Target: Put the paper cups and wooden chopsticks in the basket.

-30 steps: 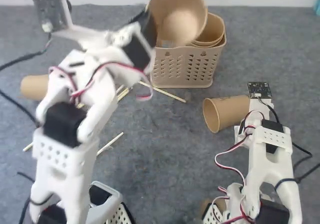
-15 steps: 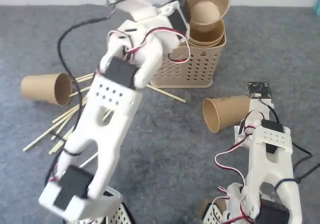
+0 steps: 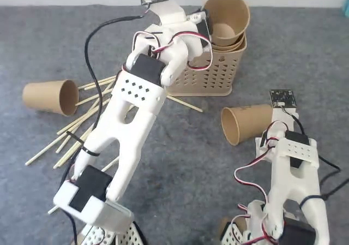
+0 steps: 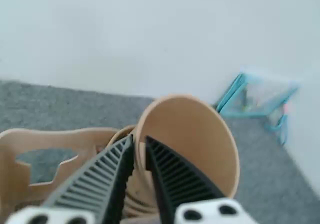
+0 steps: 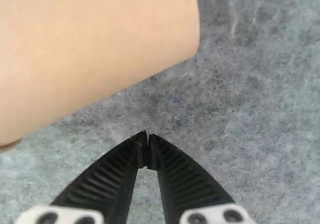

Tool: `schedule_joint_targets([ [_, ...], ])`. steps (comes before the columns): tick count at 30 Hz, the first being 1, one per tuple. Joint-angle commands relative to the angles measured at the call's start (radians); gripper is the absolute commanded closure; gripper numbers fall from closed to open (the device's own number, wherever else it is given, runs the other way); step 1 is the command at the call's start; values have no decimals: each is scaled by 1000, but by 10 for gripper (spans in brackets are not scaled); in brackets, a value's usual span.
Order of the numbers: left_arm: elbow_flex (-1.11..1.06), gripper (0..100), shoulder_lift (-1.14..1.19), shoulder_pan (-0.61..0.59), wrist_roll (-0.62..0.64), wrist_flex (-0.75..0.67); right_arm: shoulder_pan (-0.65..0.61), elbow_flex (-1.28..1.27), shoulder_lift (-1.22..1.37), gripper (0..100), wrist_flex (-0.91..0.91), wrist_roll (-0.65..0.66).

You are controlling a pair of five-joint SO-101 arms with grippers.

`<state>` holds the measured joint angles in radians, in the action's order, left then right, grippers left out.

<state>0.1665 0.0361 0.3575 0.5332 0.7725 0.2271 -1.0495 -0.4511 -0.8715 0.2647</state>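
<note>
The jaws of the left arm (image 3: 133, 111) are almost shut. They pinch the rim of a brown paper cup (image 3: 226, 15), and the rim sits between them. That cup is tilted and rests on top of a stack of brown paper cups (image 3: 233, 37). The stack is inside the tan plastic basket with little holes (image 3: 210, 76). The basket stands at the far side of the grey fuzzy surface (image 3: 185, 157).

The jaws of the right arm (image 3: 292, 163) are shut tight, tip to tip, and hold nothing. They sit low over the surface, just beside a second brown paper cup lying on its side (image 3: 248, 122). Its mouth is turned toward the middle of the surface.

A third brown paper cup on its side (image 3: 50, 96) is well apart from the basket, over on the left arm's side. Next to it, a bunch of thin wooden chopsticks (image 3: 82, 122) lies spread out on the surface, partly under the left arm. One more wooden chopstick (image 3: 185, 104) lies just in front of the basket.
</note>
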Motion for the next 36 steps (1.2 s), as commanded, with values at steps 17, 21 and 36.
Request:
schedule_joint_targets([
  [17, -44, 735, -720, -351, -377, 720, -4, -3, -65, 990, 8, 9],
  [21, -328, 735, -868, -535, -431, 730, -13, -78, -194, 990, 4, 9],
  [36, -1389, 735, -1564, -746, -437, 390, -194, -276, -868, 908, -91, 18],
])
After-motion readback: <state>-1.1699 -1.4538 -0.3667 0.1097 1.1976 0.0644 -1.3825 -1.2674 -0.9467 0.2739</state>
